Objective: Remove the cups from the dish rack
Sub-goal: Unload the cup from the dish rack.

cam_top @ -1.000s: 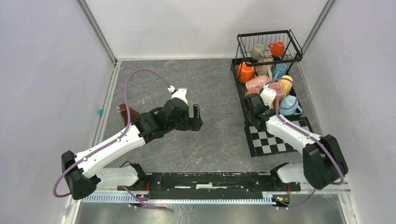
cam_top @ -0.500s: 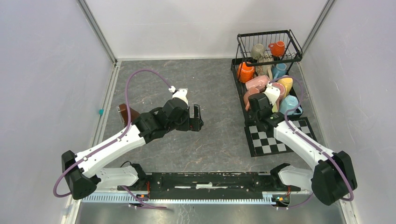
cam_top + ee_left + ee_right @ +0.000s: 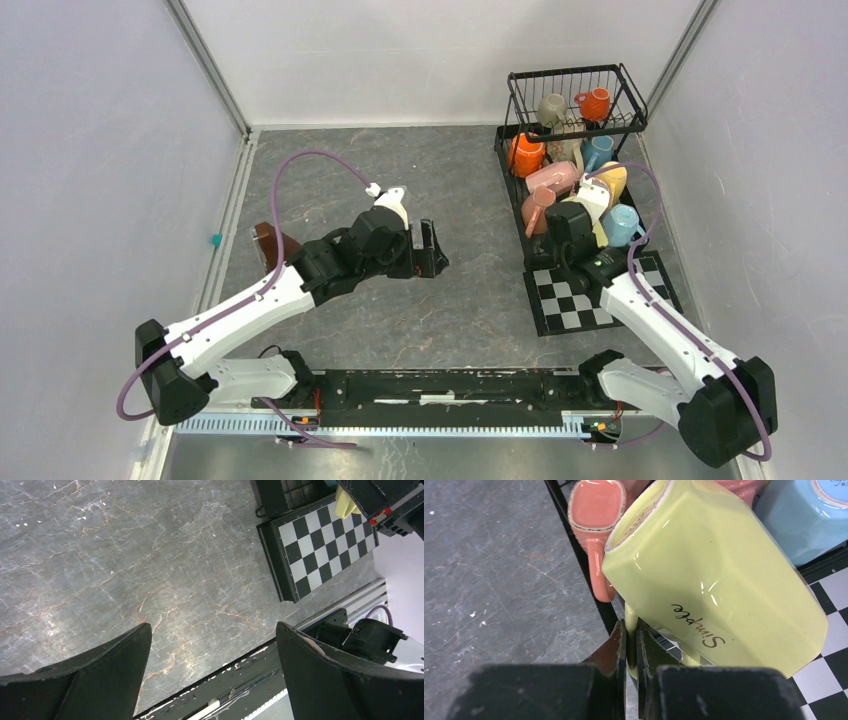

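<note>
The black wire dish rack point(image 3: 570, 71) stands at the far right and holds several cups: orange point(image 3: 525, 155), pink point(image 3: 552, 178), light blue point(image 3: 620, 225), and grey-olive point(image 3: 551, 108) on the upper tier. My right gripper point(image 3: 580, 240) is at the rack's near end, shut on the handle of a yellow cup point(image 3: 714, 590). That cup hangs tilted, its base toward a pink cup point(image 3: 596, 510). The handle sits pinched between the fingers of the right gripper point(image 3: 630, 635). My left gripper point(image 3: 425, 255) is open and empty over the middle of the table, also shown in its wrist view point(image 3: 212, 626).
A black-and-white checkered mat point(image 3: 580, 300) lies just in front of the rack and also shows in the left wrist view point(image 3: 320, 545). A brown wedge-shaped object point(image 3: 270, 240) lies at the left beside the left arm. Grey walls close in both sides.
My right gripper has risen, lifting the yellow cup out from among the lower-tier cups. My left gripper has shifted slightly right.
</note>
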You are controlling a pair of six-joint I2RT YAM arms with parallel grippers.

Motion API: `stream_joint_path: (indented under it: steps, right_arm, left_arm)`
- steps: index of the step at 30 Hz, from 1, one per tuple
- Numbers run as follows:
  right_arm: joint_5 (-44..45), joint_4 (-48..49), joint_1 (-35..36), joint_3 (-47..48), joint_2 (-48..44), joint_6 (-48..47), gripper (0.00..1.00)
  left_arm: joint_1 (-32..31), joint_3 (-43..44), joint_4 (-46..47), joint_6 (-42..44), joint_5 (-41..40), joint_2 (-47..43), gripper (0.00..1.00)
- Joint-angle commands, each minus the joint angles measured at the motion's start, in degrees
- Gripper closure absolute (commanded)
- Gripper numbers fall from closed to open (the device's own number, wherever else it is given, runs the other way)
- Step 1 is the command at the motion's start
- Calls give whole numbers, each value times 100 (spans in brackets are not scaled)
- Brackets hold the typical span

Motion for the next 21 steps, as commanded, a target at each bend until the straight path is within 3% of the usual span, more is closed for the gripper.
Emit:
stream_joint_path:
  steps: [1, 10, 21]
  right_arm:
    - [-65, 550, -23, 63, -314, -250, 100]
    - [-913, 979, -88, -24, -622, -91, 100]
    - [-2431, 2473, -89, -414, -1185, 651, 100]
  left_arm:
    - [0, 5, 428, -363, 202, 77, 0]
    - [218, -263, 997, -826, 727, 86, 0]
    - [1171, -1241, 3155, -2761, 2353, -124, 0]
